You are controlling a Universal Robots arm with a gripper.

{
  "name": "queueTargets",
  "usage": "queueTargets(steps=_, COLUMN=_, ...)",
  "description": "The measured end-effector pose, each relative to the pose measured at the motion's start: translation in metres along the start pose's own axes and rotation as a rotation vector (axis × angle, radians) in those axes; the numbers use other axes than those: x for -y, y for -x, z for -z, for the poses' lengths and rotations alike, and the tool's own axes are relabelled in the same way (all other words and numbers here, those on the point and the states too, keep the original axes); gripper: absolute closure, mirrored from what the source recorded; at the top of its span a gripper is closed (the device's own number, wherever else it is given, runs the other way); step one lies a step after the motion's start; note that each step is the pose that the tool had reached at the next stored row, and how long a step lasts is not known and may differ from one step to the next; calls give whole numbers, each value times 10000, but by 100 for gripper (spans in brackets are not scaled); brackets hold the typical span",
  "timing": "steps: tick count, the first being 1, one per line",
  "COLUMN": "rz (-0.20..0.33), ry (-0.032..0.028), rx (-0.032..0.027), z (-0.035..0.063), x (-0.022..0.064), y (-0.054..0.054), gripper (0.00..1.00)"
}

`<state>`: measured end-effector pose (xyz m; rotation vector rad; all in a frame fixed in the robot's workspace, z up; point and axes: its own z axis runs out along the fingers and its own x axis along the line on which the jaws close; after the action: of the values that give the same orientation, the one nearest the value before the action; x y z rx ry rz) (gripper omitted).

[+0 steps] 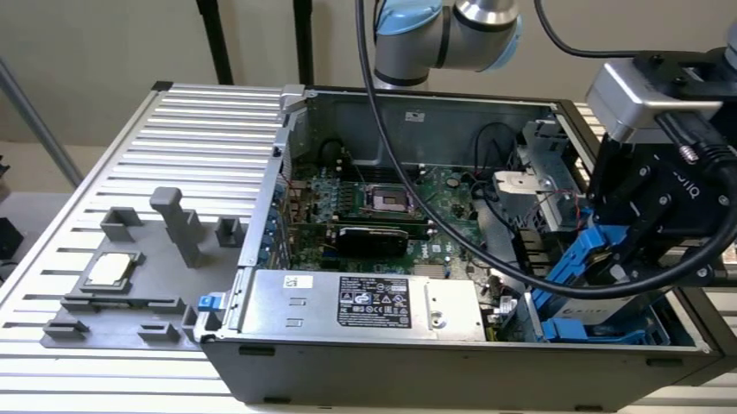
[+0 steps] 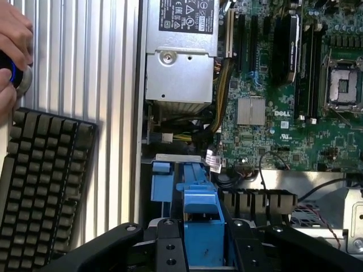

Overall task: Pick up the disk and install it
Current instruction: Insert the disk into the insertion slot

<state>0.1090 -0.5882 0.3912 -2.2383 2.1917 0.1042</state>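
The disk hangs at the exterior view's right, over the front corner of the open computer case. What shows of it is its bright blue plastic carrier and its silvery side, standing on edge. My gripper comes down from above and is shut on it. In the wrist view the blue carrier sits squeezed between my two black fingers, with the gripper right above a blue drive bay. The bay's blue parts lie just below the disk inside the case.
A grey power supply box with a black label fills the case's front. The green motherboard lies behind it. A black cable crosses the case. A grey fixture with a processor chip lies outside. A keyboard and a person's hand are nearby.
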Motion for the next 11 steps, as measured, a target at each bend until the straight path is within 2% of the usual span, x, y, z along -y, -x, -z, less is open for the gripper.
queueTargets(steps=7, rz=4, ry=-1, rx=63, z=-88, x=5, y=19, gripper=67)
queueTargets(steps=11, rz=4, ry=-2, rx=77, z=-134, x=6, y=21, gripper=67)
